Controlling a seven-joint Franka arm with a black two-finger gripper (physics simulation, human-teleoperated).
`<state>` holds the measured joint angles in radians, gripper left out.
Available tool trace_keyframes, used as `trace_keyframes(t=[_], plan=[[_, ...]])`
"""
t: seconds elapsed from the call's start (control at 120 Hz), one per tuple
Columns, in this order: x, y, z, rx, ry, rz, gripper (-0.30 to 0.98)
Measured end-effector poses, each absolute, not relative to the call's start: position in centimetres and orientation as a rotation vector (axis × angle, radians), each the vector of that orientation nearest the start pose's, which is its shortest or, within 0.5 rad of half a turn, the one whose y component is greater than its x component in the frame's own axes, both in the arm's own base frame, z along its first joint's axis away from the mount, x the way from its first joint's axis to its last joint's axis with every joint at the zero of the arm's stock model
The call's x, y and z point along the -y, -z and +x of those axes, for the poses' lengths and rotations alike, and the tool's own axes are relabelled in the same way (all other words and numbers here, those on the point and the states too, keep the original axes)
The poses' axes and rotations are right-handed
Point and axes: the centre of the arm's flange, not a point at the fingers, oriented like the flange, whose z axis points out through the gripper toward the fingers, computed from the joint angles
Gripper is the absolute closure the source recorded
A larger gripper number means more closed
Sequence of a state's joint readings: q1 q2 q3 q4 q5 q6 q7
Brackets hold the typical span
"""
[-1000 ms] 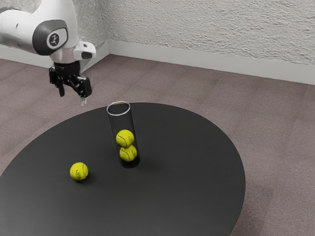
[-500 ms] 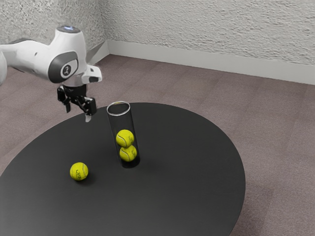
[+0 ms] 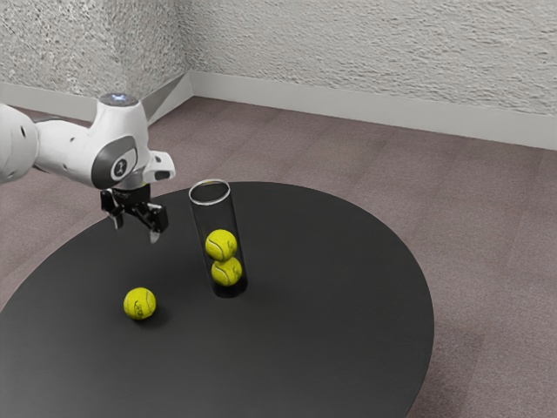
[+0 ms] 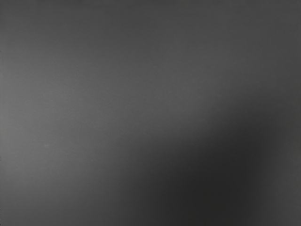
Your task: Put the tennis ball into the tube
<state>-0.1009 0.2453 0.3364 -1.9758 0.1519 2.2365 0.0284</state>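
In the exterior view my black gripper (image 3: 137, 231) hangs in the air above the table's far left part, its two fingers spread open with nothing between them. A loose yellow tennis ball (image 3: 139, 304) lies on the tabletop, lower in the picture than the gripper and apart from it. To the exterior view's right of both stands a clear tube (image 3: 211, 213) with a pale rim, upright on the table. Inside it two balls are stacked, an upper ball (image 3: 221, 245) and a lower ball (image 3: 226, 272).
The round black table (image 3: 322, 305) carries the ball and the tube. Its dark surface (image 4: 94, 94) also shows in the wrist view, with a soft shadow across it. Beyond the table are a brownish floor (image 3: 470, 226) and a textured wall (image 3: 365, 52).
My hand has come down toward the table and a little to the exterior view's right over the whole span, mostly downward lately. The balls and tube have stayed put.
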Motion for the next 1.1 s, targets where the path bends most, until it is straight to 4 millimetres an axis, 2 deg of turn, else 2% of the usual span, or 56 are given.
trace_keyframes(t=[0.167, 0.25, 0.342, 0.542, 0.633, 1.1], plan=[[-13.4, -35.6, 59.0, 0.137, 0.061, -2.930, 0.00], [-12.8, -34.9, 59.1, 0.128, 0.061, -2.928, 0.00], [-13.3, -33.2, 58.8, 0.166, 0.048, -2.929, 0.00], [-14.9, -32.6, 58.1, 0.264, 0.086, -2.950, 0.00], [-14.2, -32.3, 58.1, 0.273, 0.104, -2.979, 0.00], [-11.0, -27.6, 55.4, 0.365, 0.009, -3.109, 0.00]])
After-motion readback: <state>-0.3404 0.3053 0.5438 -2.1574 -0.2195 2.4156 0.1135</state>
